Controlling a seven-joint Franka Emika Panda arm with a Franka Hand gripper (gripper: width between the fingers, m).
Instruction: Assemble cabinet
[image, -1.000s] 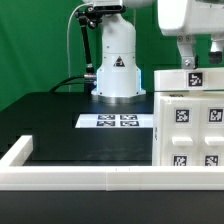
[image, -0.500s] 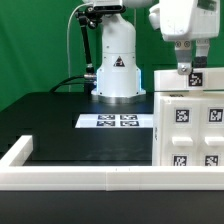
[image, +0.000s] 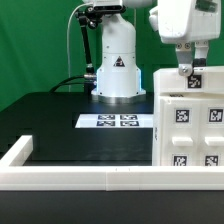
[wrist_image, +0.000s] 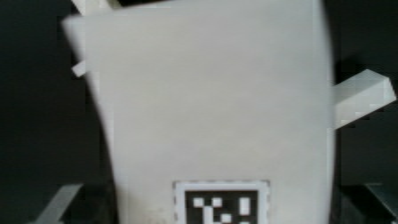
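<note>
Grey fingers (wrist_image: 61, 204) flank a white slab of the cabinet (image: 188, 130), 1 tag (wrist_image: 222, 207) between them. Grip: cannot tell, pad contact hidden. The gripper (image: 191, 74) points straight down at the cabinet's top edge. Cabinet stands on the black table (image: 60, 115) at the exterior view's right, tagged drawer-blocks facing the camera. Near it the marker board (image: 118, 121) lies flat, before the arm's white base (image: 115, 65). White rim (image: 70, 177) runs along the front.
</note>
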